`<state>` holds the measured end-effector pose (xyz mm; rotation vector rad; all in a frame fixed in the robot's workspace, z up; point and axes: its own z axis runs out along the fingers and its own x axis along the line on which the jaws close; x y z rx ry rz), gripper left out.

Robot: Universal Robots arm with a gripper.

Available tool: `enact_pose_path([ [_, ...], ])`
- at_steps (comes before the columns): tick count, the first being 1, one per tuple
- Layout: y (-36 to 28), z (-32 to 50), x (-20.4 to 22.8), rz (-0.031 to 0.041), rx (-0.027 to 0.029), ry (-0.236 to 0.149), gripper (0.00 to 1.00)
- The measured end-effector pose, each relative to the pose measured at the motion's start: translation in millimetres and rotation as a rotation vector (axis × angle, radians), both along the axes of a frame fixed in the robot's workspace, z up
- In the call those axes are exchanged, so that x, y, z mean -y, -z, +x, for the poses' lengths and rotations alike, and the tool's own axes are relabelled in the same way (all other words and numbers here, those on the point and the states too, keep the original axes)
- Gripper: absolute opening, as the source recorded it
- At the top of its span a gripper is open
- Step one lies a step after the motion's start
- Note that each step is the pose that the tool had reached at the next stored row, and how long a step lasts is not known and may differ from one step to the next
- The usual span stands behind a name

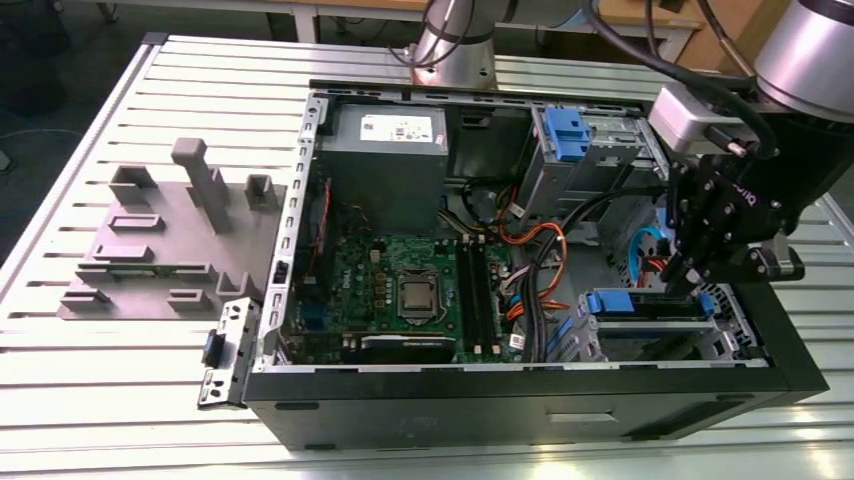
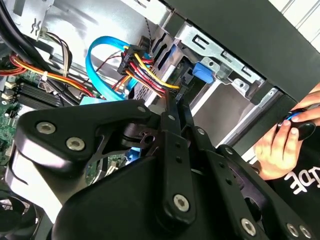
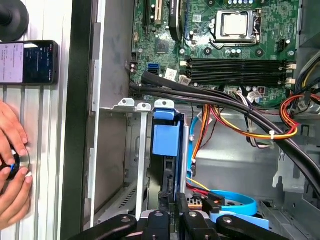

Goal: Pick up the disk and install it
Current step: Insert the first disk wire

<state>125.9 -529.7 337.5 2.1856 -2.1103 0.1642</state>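
Open computer case (image 1: 534, 385), disk (image 3: 165, 142) upright in bay, claw (image 1: 687, 280) above

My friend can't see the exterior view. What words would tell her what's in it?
An open black computer case lies on a slatted metal table, its green circuit board and coloured cables showing. A black robot gripper reaches down into the case beside a blue-framed disk.
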Motion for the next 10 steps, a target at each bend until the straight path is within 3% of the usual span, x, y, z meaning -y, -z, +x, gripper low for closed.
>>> enact_pose_path([
  [10,4.2,-2.3,0.9,0.0017,0.0024,0.004,0.16],
])
